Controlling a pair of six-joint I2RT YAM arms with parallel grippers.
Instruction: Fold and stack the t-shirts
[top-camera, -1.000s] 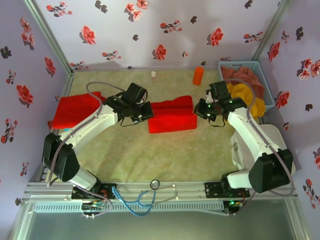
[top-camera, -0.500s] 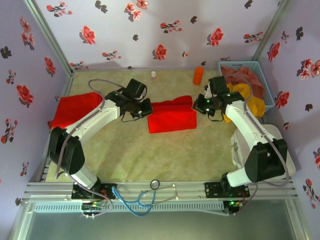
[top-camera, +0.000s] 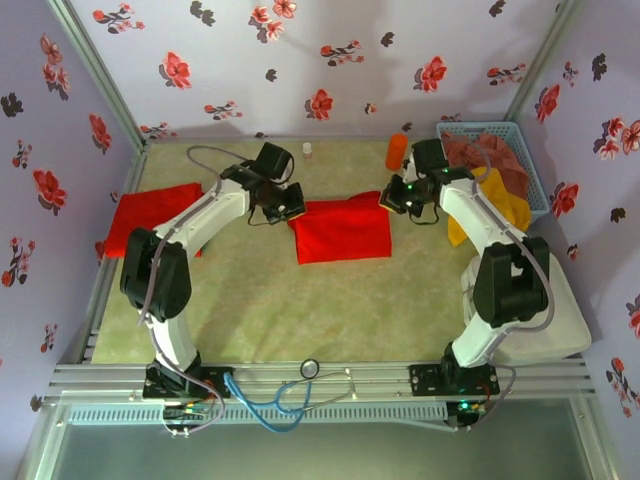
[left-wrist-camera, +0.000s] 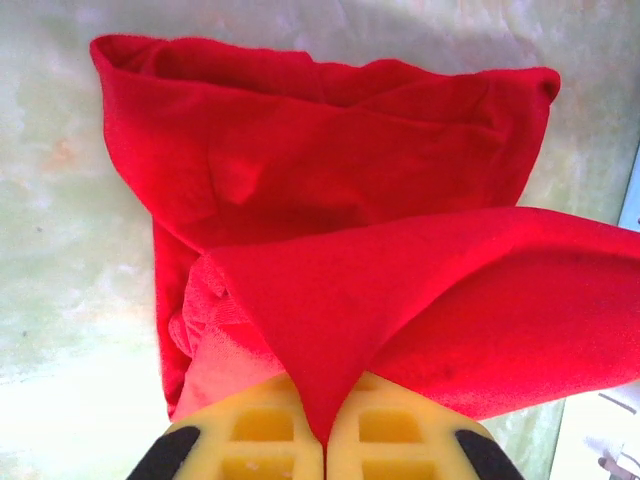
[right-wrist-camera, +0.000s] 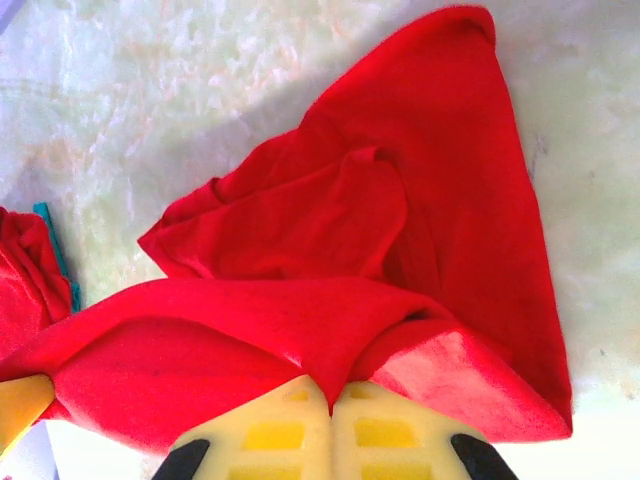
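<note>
Fingers (left-wrist-camera: 262, 432) of the left gripper (left-wrist-camera: 325, 438) are clamped on a thin peak of the soft bright red short-sleeved cloth t-shirt (top-camera: 340, 232). It lies in the middle of the top view on the pale green table (top-camera: 260, 310). The right gripper (right-wrist-camera: 332, 400) pinches the shirt's upper right corner the same way.

Both holds look shallow, with only a point of fabric between the yellow pads, so a quick pull could probably slip one corner free and skew the fold. In both wrist views the layers under the raised flap lie creased and bunched, and dragging the flap across them could carry those wrinkles into the fold. If one arm travels further than the other, the edges would likely land crooked.

An orange plastic bottle (top-camera: 397, 151) stands just above the right gripper and could be knocked over. A second red t-shirt (top-camera: 150, 215) waits at the left edge.
</note>
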